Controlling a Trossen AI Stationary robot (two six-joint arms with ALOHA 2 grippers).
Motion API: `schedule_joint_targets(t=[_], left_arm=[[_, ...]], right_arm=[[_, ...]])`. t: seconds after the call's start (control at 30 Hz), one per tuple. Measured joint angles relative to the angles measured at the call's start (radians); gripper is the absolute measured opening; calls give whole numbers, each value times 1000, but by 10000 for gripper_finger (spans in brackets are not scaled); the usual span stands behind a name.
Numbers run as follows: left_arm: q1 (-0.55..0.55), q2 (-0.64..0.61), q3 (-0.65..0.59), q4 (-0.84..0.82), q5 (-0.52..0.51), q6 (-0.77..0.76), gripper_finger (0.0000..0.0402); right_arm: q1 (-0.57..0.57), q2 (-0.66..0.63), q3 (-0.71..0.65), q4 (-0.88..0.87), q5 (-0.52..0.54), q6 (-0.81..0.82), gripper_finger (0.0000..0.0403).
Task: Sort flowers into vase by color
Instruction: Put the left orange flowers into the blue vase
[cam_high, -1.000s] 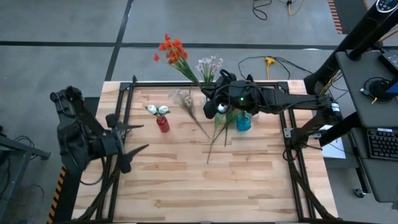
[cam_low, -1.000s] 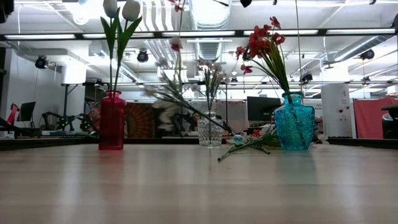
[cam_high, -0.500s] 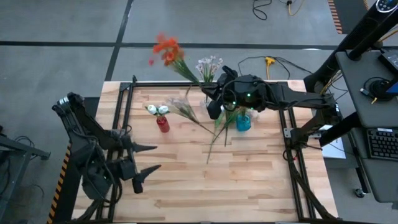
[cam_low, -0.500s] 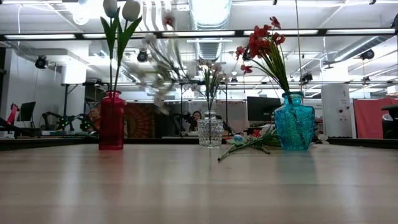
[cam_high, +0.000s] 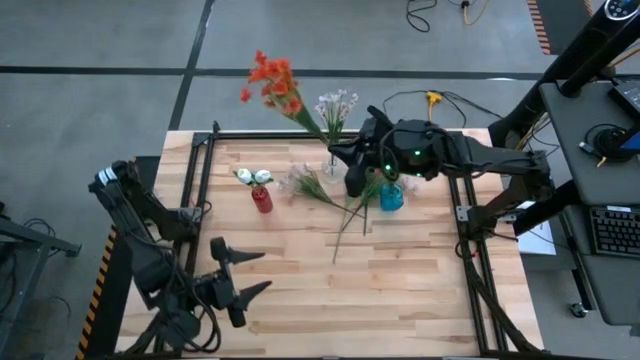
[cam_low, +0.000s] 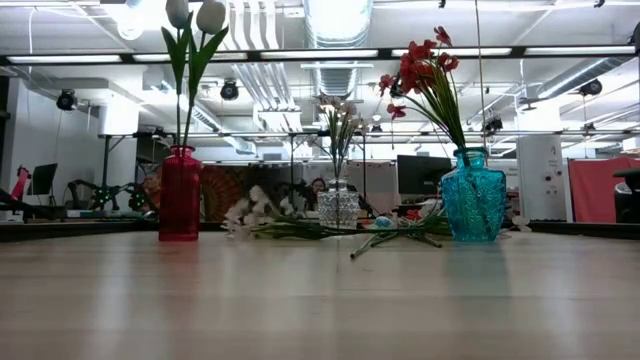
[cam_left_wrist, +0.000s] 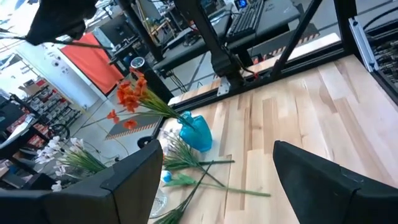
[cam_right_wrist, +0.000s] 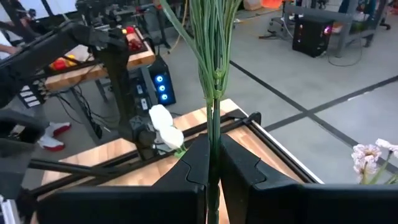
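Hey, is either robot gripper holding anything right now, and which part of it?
The right gripper is shut on a bunch of thin green flower stalks, gripping them by the stems. The left gripper is open and holds nothing.

Left end effector (cam_high: 243, 272) spread wide, right end effector (cam_high: 354, 183) clamped

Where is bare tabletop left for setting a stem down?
The near half of the wooden table, right of the left claw, is bare. It is crowded between the red vase and the blue vase, where loose flowers lie.
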Motion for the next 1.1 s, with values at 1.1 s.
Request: schedule_joint_targets(t=[1.1], left_arm=[[58,16,-294,813,254,364,287]], right_arm=[[461,-20,-695,1081,111,-371,18]])
